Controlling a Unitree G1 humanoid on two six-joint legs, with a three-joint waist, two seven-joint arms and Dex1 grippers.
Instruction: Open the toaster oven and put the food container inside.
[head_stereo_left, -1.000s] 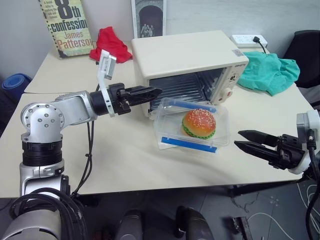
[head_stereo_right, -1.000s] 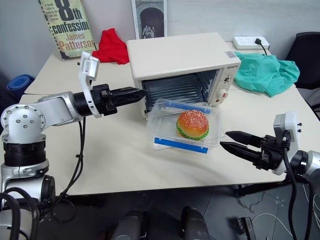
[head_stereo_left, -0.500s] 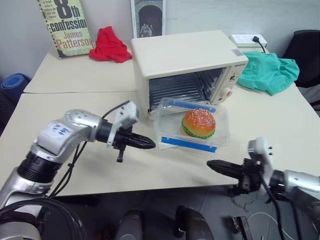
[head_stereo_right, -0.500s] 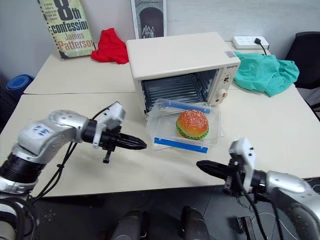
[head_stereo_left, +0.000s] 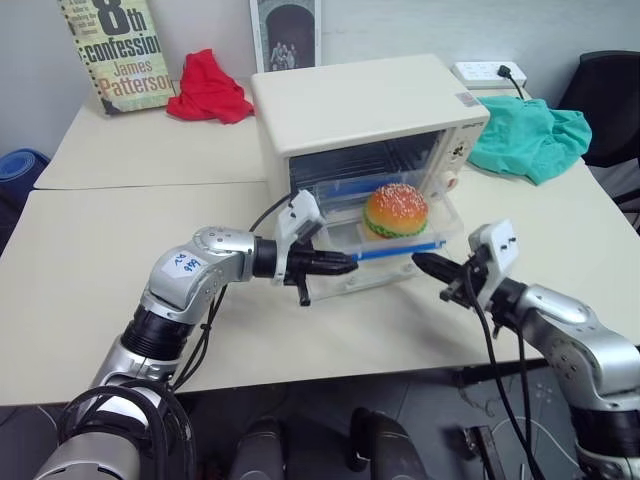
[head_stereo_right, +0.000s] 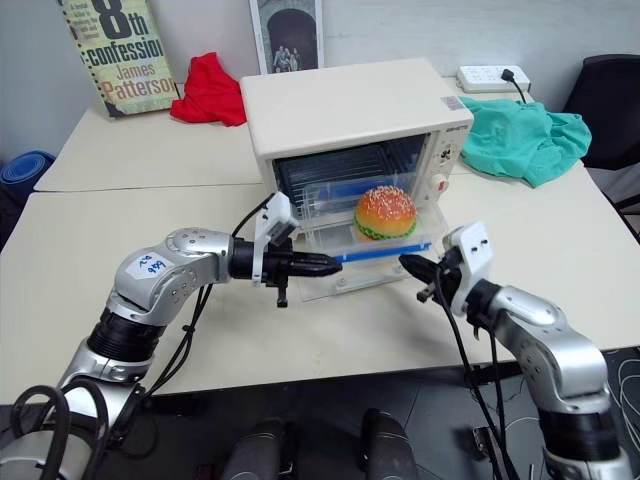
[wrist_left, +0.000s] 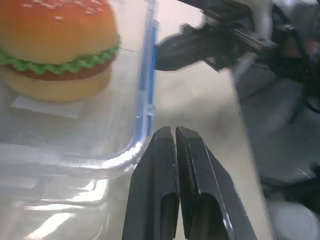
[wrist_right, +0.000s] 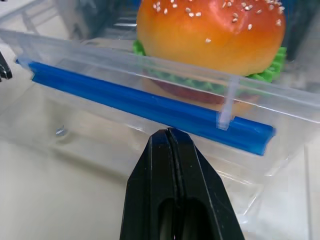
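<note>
- Clear plastic, the food container (head_stereo_left: 385, 245) sat on the toaster oven's (head_stereo_left: 365, 110) lowered door, half inside the mouth.
- Both my left pincer (head_stereo_left: 345, 265) and right pincer (head_stereo_left: 425, 266) were shut, holding nothing, tips near its front edge.
- I judged an even, level push from both tips best.

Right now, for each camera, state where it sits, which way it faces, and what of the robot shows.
Left eye and right eye views: on the head, facing forward and down at the toaster oven, the food container at its open door, and both arms.
Left wrist view: along the shut left gripper at the container's corner; the right gripper shows beyond.
Right wrist view: along the shut right gripper at the container's blue clip.
Shared: all views show the hamburger.
</note>
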